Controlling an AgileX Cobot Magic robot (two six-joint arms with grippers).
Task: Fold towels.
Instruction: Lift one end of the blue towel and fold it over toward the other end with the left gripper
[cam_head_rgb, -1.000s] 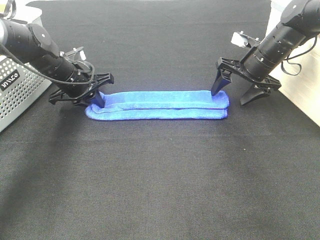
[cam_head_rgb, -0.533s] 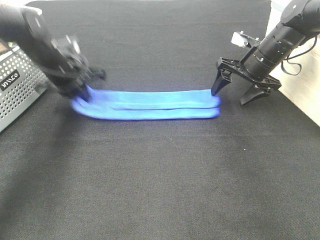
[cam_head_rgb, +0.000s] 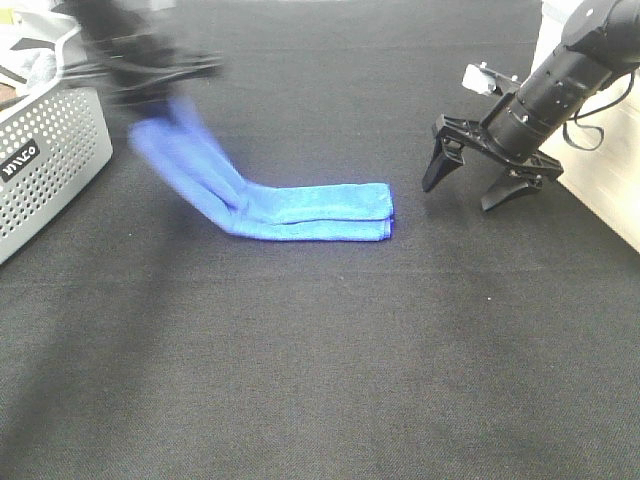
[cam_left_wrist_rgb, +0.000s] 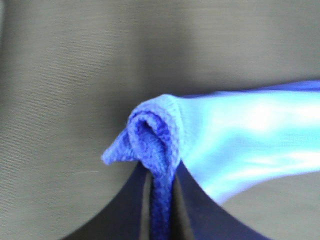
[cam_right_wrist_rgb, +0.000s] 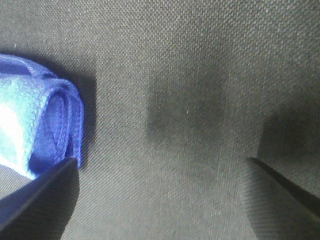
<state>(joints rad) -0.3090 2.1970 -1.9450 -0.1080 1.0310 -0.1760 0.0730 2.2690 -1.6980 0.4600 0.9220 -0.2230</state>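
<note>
— One end of the folded royal-blue microfibre towel (cam_head_rgb: 300, 208) sits pinched in the left gripper (cam_left_wrist_rgb: 160, 192); the rest trails on black cloth (cam_head_rgb: 320, 380).
— Looks limp, light; grip bunched ends. Nearby, the right gripper (cam_head_rgb: 458, 198) gapes empty.

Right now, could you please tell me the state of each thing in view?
Towel: folded into a strip, one end lifted, the other on the table.
Left gripper: shut on the towel, raised.
Right gripper: open, empty, apart from the towel.
Basket: upright, contents unclear.
</note>
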